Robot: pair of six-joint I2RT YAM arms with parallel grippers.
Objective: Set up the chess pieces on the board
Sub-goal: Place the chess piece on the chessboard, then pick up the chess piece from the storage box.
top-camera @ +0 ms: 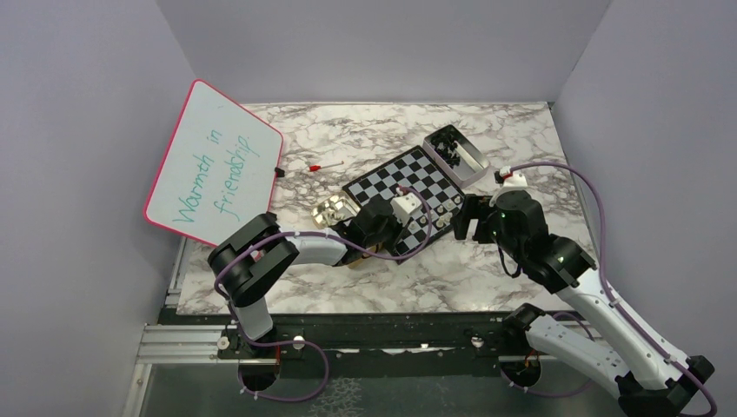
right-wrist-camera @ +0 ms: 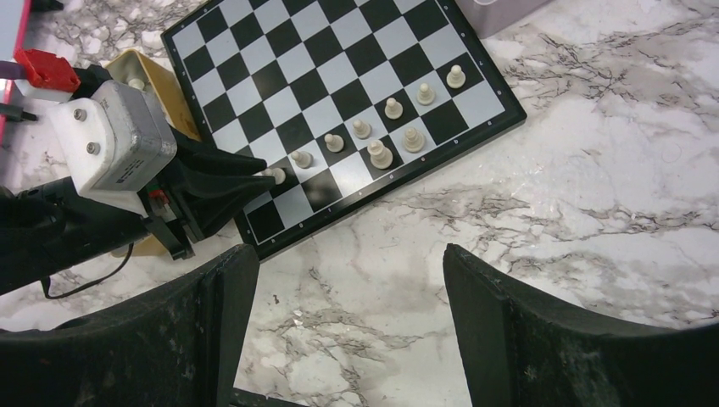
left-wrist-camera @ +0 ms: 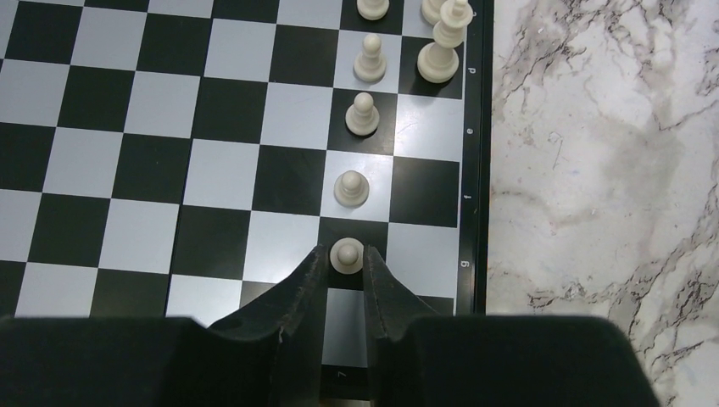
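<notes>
The chequered board (top-camera: 395,178) lies mid-table and also shows in the left wrist view (left-wrist-camera: 212,153) and the right wrist view (right-wrist-camera: 339,51). My left gripper (left-wrist-camera: 346,259) is shut on a white pawn (left-wrist-camera: 346,254) that stands on a black square near the board's near edge; the pawn also shows in the right wrist view (right-wrist-camera: 275,175). More white pawns (left-wrist-camera: 351,188) stand in the same row, with taller white pieces (left-wrist-camera: 441,51) in front of them. My right gripper (right-wrist-camera: 348,254) (top-camera: 465,217) is open and empty above bare marble, right of the board.
A pink-framed whiteboard (top-camera: 213,165) leans at the left. An open tin (top-camera: 454,149) with black pieces sits at the board's far right corner. A gold tin (top-camera: 333,211) lies left of the board. A small red-handled tool (top-camera: 317,166) lies behind the board.
</notes>
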